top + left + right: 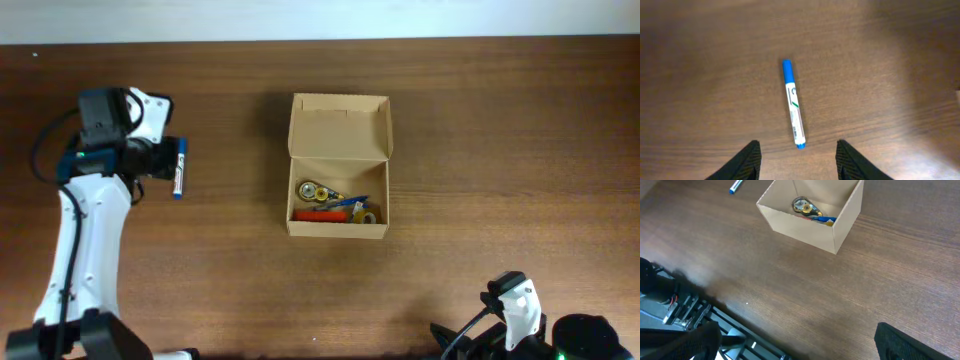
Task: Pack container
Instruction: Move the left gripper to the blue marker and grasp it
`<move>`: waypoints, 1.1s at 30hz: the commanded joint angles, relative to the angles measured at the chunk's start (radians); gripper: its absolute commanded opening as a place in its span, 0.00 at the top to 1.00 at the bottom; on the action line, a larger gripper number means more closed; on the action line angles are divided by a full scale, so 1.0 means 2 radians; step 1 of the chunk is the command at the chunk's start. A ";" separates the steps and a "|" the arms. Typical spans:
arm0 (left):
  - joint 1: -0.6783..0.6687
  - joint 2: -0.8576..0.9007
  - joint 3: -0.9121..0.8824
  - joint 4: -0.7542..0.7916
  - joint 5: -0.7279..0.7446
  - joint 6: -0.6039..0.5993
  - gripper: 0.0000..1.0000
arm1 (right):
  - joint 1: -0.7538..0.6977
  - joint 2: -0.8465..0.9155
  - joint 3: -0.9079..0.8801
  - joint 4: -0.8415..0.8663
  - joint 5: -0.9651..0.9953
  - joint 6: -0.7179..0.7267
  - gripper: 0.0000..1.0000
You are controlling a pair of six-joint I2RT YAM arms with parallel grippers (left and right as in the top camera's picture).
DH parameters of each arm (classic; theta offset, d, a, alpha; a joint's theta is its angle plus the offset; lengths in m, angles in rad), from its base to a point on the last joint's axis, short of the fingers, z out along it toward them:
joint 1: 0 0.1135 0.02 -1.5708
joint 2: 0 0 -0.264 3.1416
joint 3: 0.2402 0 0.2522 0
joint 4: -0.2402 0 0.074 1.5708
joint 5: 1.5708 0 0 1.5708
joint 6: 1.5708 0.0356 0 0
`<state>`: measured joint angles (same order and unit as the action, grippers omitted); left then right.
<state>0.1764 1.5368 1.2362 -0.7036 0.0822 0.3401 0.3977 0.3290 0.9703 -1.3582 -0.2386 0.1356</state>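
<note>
The container [338,165] is a tan cardboard box in the middle of the table, its flap lid folded back. Inside lie a yellow tape dispenser [313,190], a red pen [318,214] and something blue. A white marker with a blue cap [793,104] lies flat on the wood at the left; the overhead view shows this marker [180,170] beside the left wrist. My left gripper [798,150] hangs open well above it, the marker's near end in view between the fingertips, untouched. My right gripper [800,345] is open and empty near the table's front right edge, well short of the box [810,215].
The table's front edge with a metal frame [680,310] beneath it shows at the lower left of the right wrist view. The right arm's base [580,335] sits at the bottom right corner. Bare brown wood surrounds the box.
</note>
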 commanded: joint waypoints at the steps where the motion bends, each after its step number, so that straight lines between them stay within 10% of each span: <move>1: 0.002 0.021 -0.033 0.029 0.002 -0.007 0.51 | -0.003 -0.001 0.001 0.001 -0.006 0.004 0.01; 33: 0.002 0.203 -0.044 0.121 0.000 -0.019 0.59 | -0.003 -0.001 0.001 0.001 -0.006 0.004 0.01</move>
<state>0.1764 1.9064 1.1553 -0.4648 0.0788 0.3130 0.3977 0.3290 0.9703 -1.3582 -0.2386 0.1360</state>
